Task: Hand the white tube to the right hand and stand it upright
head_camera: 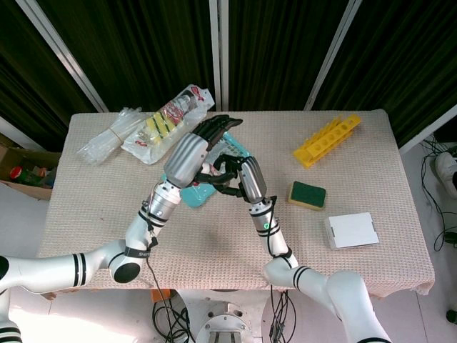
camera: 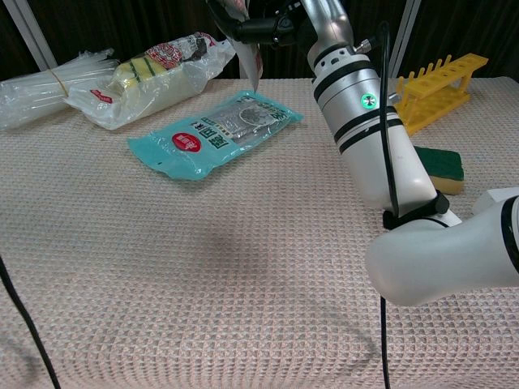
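The white tube (camera: 247, 50) hangs tip-down above the far middle of the table, over a teal packet (camera: 215, 134). My left hand (head_camera: 196, 146) reaches in from the left and hovers over the tube, its dark fingers stretched past it. My right hand (head_camera: 239, 177) comes up from the front, with its fingers (camera: 268, 28) curled round the tube's upper part. Both hands meet in the air over the packet. In the head view the hands hide most of the tube.
A yellow rack (head_camera: 326, 141) lies at the back right, with a green sponge (head_camera: 307, 194) and a white box (head_camera: 351, 230) nearer the front. Plastic bags of sponges (head_camera: 168, 125) and a clear bundle (head_camera: 111, 136) lie at the back left.
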Action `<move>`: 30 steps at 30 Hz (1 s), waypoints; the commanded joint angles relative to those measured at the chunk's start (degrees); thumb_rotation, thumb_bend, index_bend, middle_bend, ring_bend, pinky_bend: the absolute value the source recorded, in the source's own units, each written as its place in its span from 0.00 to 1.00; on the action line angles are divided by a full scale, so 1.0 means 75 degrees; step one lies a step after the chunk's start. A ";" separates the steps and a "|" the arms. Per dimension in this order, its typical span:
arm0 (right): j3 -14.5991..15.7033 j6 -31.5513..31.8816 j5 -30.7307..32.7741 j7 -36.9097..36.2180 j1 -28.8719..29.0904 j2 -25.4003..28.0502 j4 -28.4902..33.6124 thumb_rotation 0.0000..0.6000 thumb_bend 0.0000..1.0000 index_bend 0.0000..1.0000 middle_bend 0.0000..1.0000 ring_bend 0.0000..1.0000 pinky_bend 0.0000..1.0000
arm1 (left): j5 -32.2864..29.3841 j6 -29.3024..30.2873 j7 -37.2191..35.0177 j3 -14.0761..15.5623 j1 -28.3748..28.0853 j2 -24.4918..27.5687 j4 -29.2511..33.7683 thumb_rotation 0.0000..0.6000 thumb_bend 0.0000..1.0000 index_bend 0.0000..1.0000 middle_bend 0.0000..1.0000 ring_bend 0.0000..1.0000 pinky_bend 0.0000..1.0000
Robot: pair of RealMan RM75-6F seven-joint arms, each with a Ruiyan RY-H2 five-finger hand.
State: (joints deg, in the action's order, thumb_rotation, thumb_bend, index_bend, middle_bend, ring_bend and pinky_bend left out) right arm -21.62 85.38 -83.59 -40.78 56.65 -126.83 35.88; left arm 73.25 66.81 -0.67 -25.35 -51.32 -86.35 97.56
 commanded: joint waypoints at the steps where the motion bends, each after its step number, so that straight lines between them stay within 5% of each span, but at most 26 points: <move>1: 0.0007 0.0009 -0.0004 -0.0007 -0.0009 -0.0001 -0.0002 1.00 0.52 1.00 0.84 0.75 0.87 | -0.0019 0.0024 -0.0011 0.0007 -0.0009 -0.0018 0.0001 0.00 0.00 0.14 0.18 0.11 0.18; 30: 0.0003 0.0065 -0.0084 0.0181 0.0058 0.0039 0.0241 1.00 0.52 1.00 0.84 0.75 0.87 | 0.0125 -0.0035 0.1158 0.0386 -0.0274 0.0053 -0.0147 0.00 0.00 0.14 0.21 0.11 0.18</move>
State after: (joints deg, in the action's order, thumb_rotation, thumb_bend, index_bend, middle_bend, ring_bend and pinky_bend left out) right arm -21.61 85.87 -84.21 -39.42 57.08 -126.54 37.68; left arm 74.67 67.12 7.56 -22.73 -53.33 -86.47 95.94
